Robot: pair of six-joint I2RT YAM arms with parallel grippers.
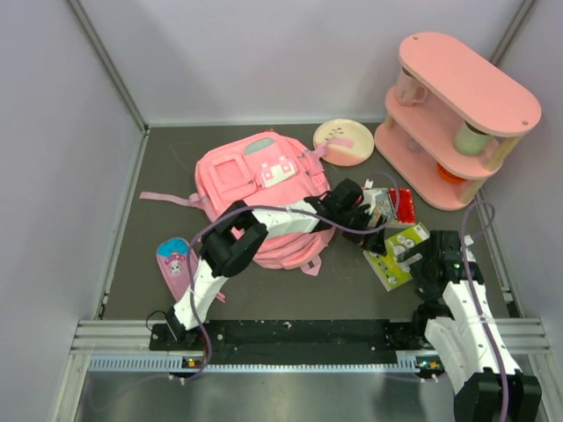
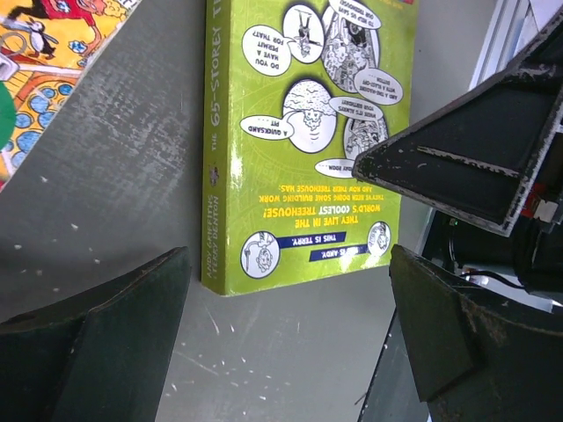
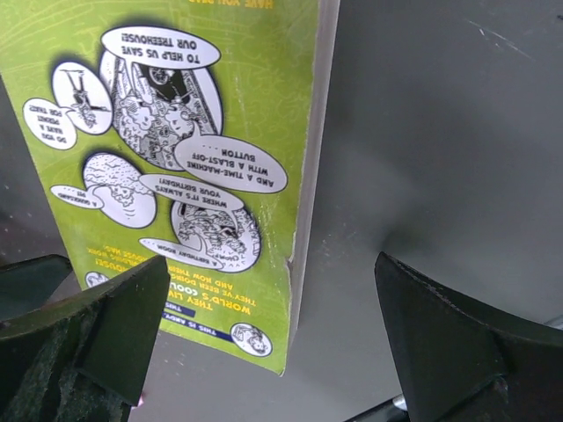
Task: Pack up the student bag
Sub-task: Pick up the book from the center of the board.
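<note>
The student bag (image 1: 255,189), a large pink backpack with a white-and-mint patch, lies flat at the table's middle left. My left arm reaches over it to the right. My left gripper (image 1: 375,236) is open and empty, hovering just off the near end of a green paperback book (image 1: 398,255) that lies on the table. The book also shows in the left wrist view (image 2: 299,132), beyond my open left gripper (image 2: 290,343). My right gripper (image 1: 422,257) is open and empty over the book's right edge. In the right wrist view my right gripper (image 3: 273,343) straddles the book's (image 3: 176,158) corner.
A colourful book with red (image 1: 387,204) lies just behind the green one and shows in the left wrist view (image 2: 44,70). A small pink pouch (image 1: 176,264) lies at the near left. A round pink dish (image 1: 345,141) and a pink tiered shelf (image 1: 453,114) stand at the back right.
</note>
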